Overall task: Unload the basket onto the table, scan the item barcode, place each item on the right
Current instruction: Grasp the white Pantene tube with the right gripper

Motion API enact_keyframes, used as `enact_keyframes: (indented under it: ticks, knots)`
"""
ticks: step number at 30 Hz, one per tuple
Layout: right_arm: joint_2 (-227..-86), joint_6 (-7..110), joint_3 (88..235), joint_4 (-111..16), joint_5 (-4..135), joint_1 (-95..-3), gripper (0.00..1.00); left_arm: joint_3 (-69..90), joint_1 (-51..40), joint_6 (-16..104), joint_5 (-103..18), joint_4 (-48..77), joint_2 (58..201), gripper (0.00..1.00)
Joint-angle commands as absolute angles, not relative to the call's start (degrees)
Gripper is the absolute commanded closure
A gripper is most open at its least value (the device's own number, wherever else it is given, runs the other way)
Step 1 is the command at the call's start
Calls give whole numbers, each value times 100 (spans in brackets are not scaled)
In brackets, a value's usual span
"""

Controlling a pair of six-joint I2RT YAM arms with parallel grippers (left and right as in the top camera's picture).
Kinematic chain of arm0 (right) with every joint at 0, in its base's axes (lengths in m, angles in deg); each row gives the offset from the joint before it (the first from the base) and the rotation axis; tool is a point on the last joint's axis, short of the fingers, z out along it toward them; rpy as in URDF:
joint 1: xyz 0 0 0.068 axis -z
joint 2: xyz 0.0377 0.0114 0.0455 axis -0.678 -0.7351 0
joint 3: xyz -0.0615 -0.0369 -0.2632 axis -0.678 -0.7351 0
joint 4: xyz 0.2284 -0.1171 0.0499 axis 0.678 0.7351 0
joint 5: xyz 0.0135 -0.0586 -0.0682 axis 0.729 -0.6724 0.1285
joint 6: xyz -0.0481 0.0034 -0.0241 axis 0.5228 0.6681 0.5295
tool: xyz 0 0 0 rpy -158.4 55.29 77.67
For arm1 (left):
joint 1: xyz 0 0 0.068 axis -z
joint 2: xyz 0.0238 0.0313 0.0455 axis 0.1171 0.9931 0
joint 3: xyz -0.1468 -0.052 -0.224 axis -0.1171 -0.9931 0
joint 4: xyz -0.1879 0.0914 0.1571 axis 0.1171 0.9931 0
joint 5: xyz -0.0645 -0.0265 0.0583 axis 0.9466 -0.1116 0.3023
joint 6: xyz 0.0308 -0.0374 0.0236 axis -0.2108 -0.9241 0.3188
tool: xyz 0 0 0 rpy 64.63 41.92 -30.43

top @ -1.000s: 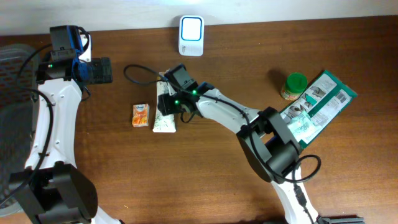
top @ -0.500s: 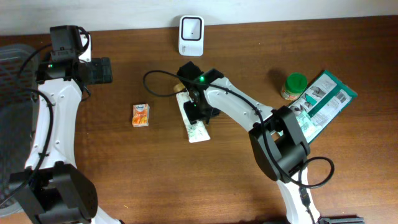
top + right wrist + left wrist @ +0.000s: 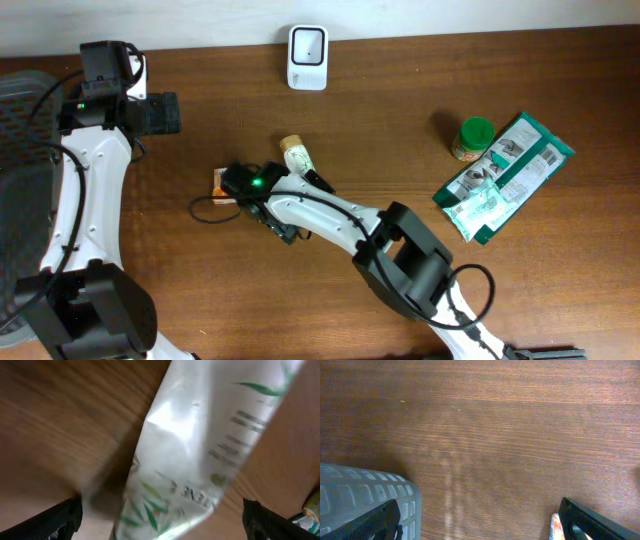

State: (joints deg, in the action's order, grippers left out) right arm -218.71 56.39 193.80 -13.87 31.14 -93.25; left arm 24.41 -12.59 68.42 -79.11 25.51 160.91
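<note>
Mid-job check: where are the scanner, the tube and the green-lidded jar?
scanner (image 3: 307, 57), overhead view, middle of its white front.
tube (image 3: 200, 455), right wrist view, middle of its white body.
green-lidded jar (image 3: 476, 131), overhead view, on the green lid.

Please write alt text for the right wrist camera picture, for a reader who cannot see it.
A blurred white tube printed with green leaves and lettering crosses the picture from top right to bottom centre, over a brown wooden table. The right gripper is open, its dark fingers at the lower corners, clear of the tube.
</note>
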Motion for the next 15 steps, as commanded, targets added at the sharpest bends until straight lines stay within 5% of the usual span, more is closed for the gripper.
enact_keyframes:
  ticks: [1,4,7,8,10,15]
  knots:
    - [-22133,5563,19304,-1361,2852,-9284,2,2511,-1268,6914,-7948,2543,16137,1]
    - [-22229,5565,19116,-1315,2537,-9251,6,2511,-1268,6914,-7948,2543,16137,1]
    - [-22229,5565,18963,-1162,2491,-9157,56,2511,-1268,6914,-7950,2543,16137,1]
    - [-22227,5565,18963,-1167,2489,-9150,61,2511,-1268,6914,-7950,2543,16137,1]
    - [-22227,5565,18963,-1171,2489,-9153,94,2511,-1268,6914,-7950,2543,16137,1]
    - [-22116,5563,19306,-946,2826,-9144,96,2511,-1268,6914,-7948,2543,16137,1]
